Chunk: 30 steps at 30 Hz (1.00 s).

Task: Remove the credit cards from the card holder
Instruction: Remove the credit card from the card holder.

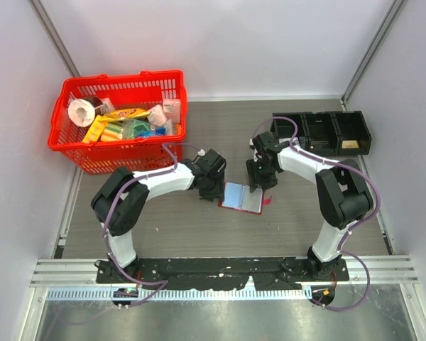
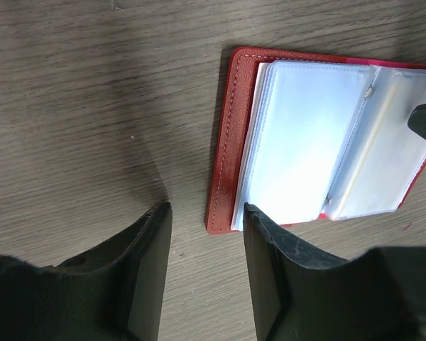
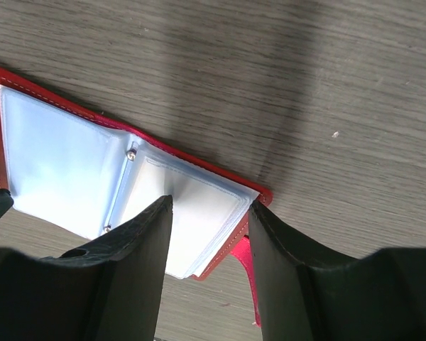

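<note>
The red card holder (image 1: pixel 241 197) lies spread open on the table between my two grippers, its pale blue pockets (image 2: pixel 298 135) facing up. No credit cards show apart from these pockets. My left gripper (image 2: pixel 206 207) is open at the holder's left near corner; bare table shows between its fingers, and one fingertip (image 2: pixel 252 217) touches the pockets' edge. My right gripper (image 3: pixel 209 204) is open, straddling the card holder's (image 3: pixel 57 163) right half: one fingertip (image 3: pixel 160 209) rests on the pockets, the other stands at the red edge, by the snap tab (image 3: pixel 247 263).
A big red basket (image 1: pixel 117 153) full of groceries stands at the back left. A black tray (image 1: pixel 319 131) with three compartments sits at the back right, a small tan piece (image 1: pixel 350 145) in its rightmost one. White walls close in the table on three sides.
</note>
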Tool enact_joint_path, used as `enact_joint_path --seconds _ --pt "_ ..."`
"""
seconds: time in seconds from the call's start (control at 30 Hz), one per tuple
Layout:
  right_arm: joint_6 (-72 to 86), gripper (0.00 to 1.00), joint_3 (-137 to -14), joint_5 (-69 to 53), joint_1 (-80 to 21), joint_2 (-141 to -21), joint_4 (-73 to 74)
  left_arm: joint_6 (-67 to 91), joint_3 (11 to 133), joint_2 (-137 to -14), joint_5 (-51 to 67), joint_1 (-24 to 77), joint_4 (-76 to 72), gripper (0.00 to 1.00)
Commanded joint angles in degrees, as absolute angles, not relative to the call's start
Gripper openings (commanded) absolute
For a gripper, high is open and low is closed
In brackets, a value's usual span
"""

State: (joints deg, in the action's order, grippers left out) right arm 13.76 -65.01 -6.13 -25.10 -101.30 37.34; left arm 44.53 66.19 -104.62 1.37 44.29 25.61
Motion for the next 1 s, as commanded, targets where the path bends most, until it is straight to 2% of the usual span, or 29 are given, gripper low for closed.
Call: enact_joint_path --seconds 0.0,0.73,0.97 --pt "13.27 0.52 -66.62 -5.01 -25.05 -98.96 36.47 43.15 67.68 -106.00 1.23 44.39 26.28 0.48" --pt "12.66 0.47 -64.60 -7.47 -25.05 -101.16 34.54 42.89 68.29 -107.66 1.58 44.56 27.42 0.44" --pt "12.92 0.44 -64.07 -10.72 -25.14 -100.46 34.89 43.33 68.03 -108.19 2.28 44.47 26.90 0.40"
